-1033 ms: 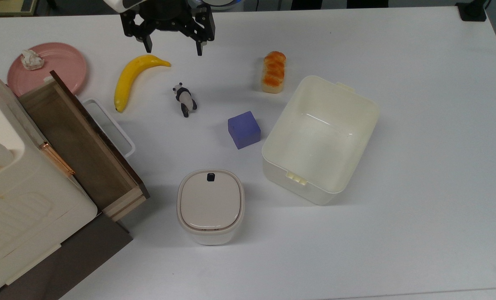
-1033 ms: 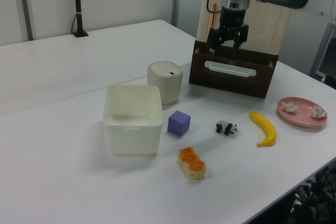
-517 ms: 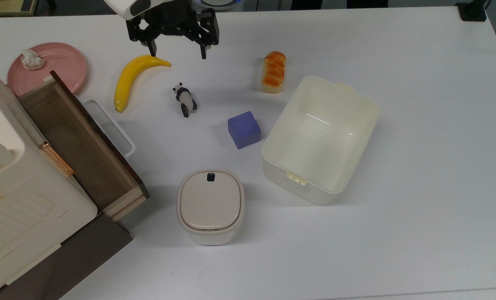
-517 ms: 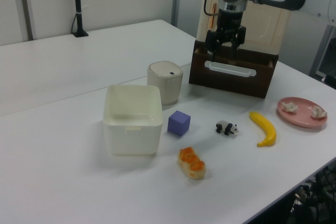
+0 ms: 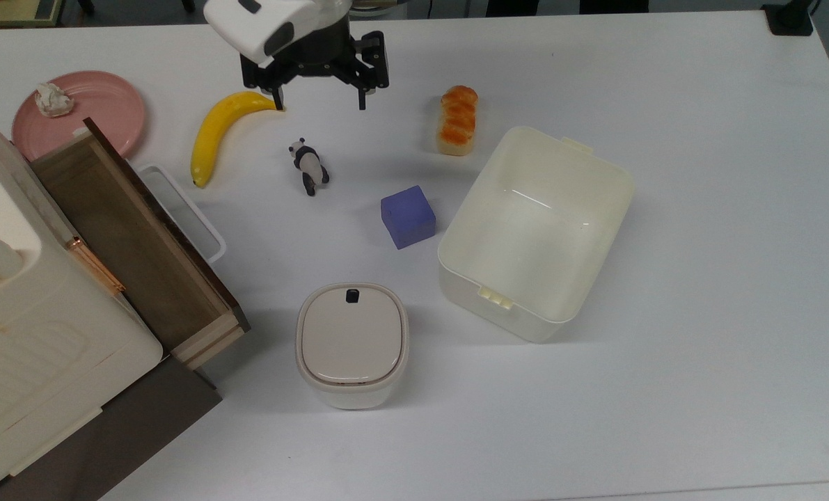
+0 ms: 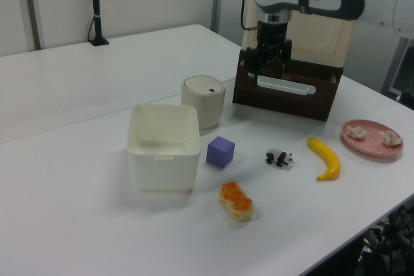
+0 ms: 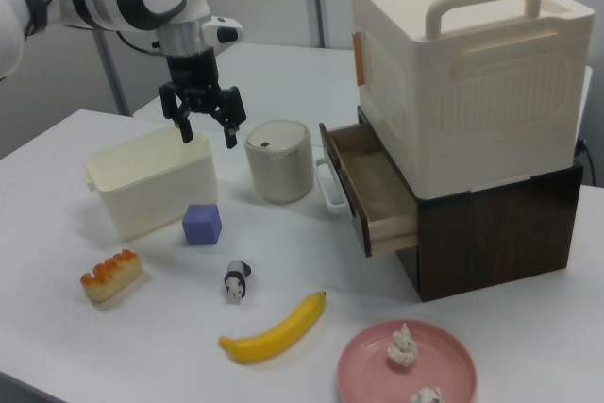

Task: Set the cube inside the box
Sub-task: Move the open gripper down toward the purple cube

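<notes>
Black jaws are hanging spread wide and empty above the surface (image 5: 699, 139), near the banana's (image 5: 219, 132) tip in the top view. One panda figure (image 5: 308, 165), one bread loaf (image 5: 458, 118), one cube (image 5: 407, 216) and one box (image 5: 480, 282) are sitting below. Purple-blue and turned slightly askew, the cube is resting flat just beside the box's left wall in the top view, its sides equal.

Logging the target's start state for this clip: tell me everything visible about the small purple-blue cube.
The small matte purple-blue cube has plain faces and crisp edges and looks solid. It sits flat on the white table, turned slightly askew in the top view. It lies close beside the large cream-white open plastic tub, with a narrow gap between them. Nothing touches it but the table.
</notes>
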You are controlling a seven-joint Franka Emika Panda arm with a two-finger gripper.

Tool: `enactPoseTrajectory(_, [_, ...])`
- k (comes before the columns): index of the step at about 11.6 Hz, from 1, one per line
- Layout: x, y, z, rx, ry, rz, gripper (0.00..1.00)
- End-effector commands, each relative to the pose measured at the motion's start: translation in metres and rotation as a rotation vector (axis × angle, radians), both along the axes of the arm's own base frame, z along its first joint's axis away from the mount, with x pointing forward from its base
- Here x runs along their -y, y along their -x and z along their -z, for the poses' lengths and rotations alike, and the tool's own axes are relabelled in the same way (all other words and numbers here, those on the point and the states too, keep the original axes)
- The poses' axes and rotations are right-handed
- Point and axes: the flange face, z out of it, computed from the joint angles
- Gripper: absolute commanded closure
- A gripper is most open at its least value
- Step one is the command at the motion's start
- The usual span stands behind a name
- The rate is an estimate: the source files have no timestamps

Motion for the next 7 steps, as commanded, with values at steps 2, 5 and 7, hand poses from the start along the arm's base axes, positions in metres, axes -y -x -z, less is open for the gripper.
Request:
enactPoseTrajectory(2, [-0.025, -0.008, 0.038, -0.071, 0.012, -0.235, 0.0])
enactPoseTrajectory(5, [-0.036, -0.017, 0.07, -0.092, 0.013, -0.301, 0.0])
enactPoseTrajectory(7, [-0.042, -0.021, 0.1, -0.097, 0.006, -0.398, 0.01])
